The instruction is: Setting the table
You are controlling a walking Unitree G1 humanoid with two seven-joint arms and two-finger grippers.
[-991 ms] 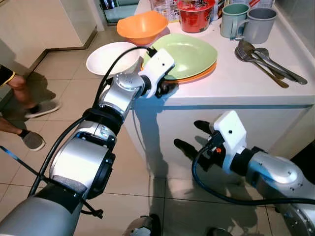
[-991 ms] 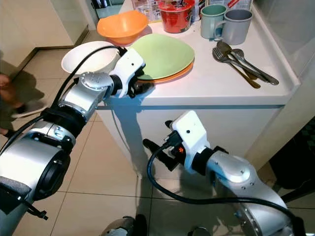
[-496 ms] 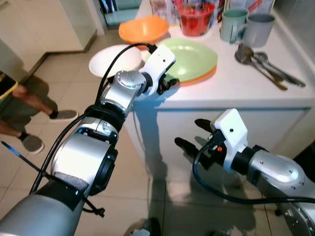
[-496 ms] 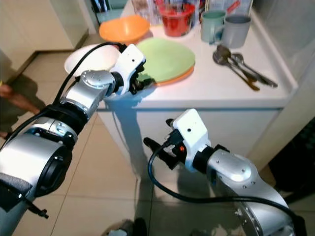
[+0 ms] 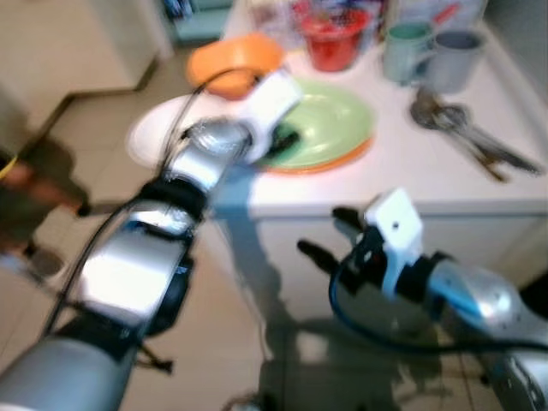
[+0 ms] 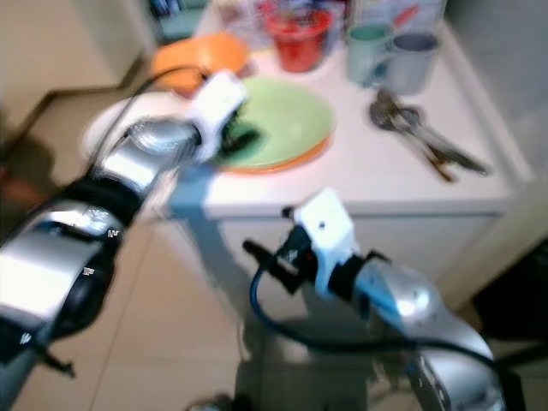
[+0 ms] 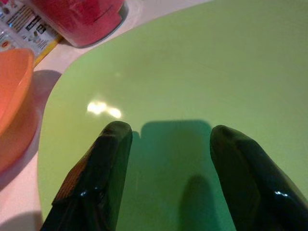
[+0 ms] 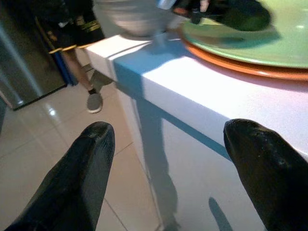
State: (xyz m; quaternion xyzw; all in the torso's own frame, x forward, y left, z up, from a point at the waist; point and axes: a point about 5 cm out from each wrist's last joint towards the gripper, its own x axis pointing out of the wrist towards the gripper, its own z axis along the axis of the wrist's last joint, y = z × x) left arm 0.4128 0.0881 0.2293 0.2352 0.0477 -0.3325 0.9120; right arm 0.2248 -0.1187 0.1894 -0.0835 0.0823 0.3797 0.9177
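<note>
Left gripper (image 7: 166, 159) now reaches over the green plate (image 7: 192, 67), fingers wide; right gripper (image 8: 168, 163) hangs open below.

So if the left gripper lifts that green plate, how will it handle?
Probably stiff; the green plate looks rigid and glossy, so the left gripper hovering open above may slip. It rests on an orange plate, which might drag along.

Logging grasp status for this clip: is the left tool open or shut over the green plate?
Open. In the left wrist view the left tool has its two black fingers spread, with bare green plate showing between them.
</note>
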